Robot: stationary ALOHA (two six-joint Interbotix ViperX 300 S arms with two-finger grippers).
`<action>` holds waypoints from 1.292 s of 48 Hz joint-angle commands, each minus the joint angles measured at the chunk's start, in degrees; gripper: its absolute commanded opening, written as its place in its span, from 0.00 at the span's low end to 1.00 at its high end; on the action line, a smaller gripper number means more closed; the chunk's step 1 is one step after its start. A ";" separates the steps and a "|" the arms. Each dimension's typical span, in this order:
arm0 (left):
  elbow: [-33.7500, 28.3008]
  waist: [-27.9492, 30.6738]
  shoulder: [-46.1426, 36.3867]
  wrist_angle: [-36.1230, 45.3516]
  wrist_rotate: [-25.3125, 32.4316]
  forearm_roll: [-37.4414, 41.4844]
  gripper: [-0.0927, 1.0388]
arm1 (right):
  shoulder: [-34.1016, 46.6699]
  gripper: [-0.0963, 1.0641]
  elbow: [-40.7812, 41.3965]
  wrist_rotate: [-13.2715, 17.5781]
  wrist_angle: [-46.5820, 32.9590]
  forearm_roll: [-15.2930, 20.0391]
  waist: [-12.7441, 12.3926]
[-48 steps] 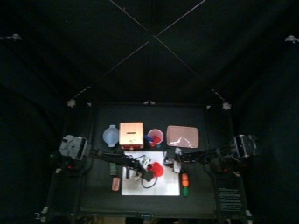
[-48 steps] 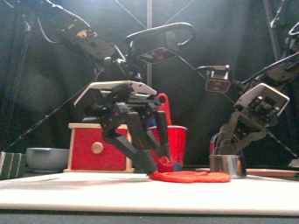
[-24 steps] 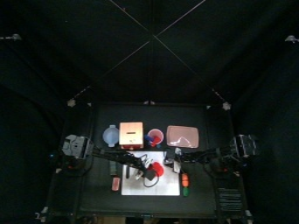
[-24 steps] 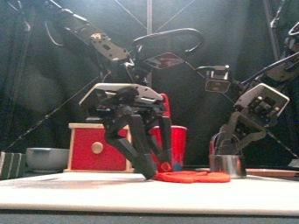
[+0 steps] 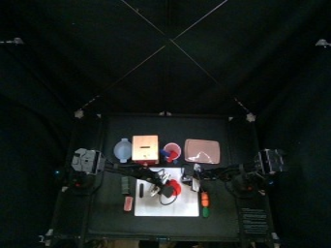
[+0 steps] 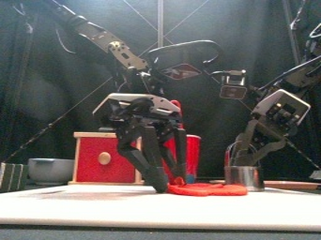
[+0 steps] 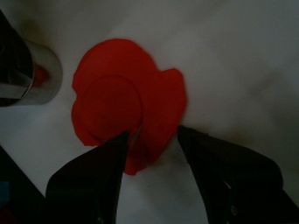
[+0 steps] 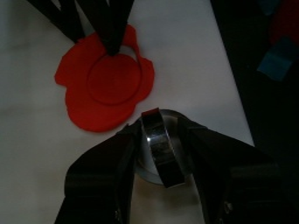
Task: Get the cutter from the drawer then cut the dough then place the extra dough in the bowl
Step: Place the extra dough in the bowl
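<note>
One flat red dough sheet (image 6: 207, 188) lies on white cutting board (image 6: 75, 195). One round metal cutter (image 6: 242, 177) upright just beside it, clamped in right gripper (image 8: 160, 144). Jaws of left gripper (image 7: 152, 138) spread, straddling dough edge.

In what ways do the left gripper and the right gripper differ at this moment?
The left gripper is down at the edge of the red dough, while the right gripper stands beside the dough. The right gripper is shut on the metal cutter; the left gripper carries no tool. Both are low over the white board.
</note>
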 commanded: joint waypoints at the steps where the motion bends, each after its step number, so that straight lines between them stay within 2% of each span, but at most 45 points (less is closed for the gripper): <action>1: -1.32 0.09 -0.35 0.35 1.14 -1.05 0.84 | 0.18 0.76 0.18 0.18 0.35 0.26 -0.09; 11: -1.32 0.09 1.23 0.09 1.41 -0.97 0.81 | 0.18 0.76 0.18 0.26 0.35 0.44 -0.09; 19: -1.05 0.09 1.85 0.00 1.32 -0.97 0.62 | 0.18 0.76 0.18 0.26 0.44 0.44 -0.09; 23: -0.79 0.09 1.85 0.00 1.32 -0.97 0.57 | 0.09 0.76 0.00 0.18 0.62 0.44 -0.09; 31: 0.62 0.18 -0.79 -3.43 0.70 -1.49 0.56 | -0.09 0.76 -0.09 0.26 0.62 0.53 0.00; 39: 2.72 0.09 -7.91 -9.40 0.62 -1.49 0.56 | -0.26 0.76 -0.26 0.26 1.67 0.79 0.09; 52: 3.60 0.79 -13.62 -13.18 0.44 -1.67 0.56 | -0.79 0.76 -0.44 0.26 2.81 0.79 0.09; 62: 4.75 1.67 -17.40 -20.83 0.44 -1.76 0.56 | -1.41 0.76 -0.44 0.26 3.25 0.62 0.09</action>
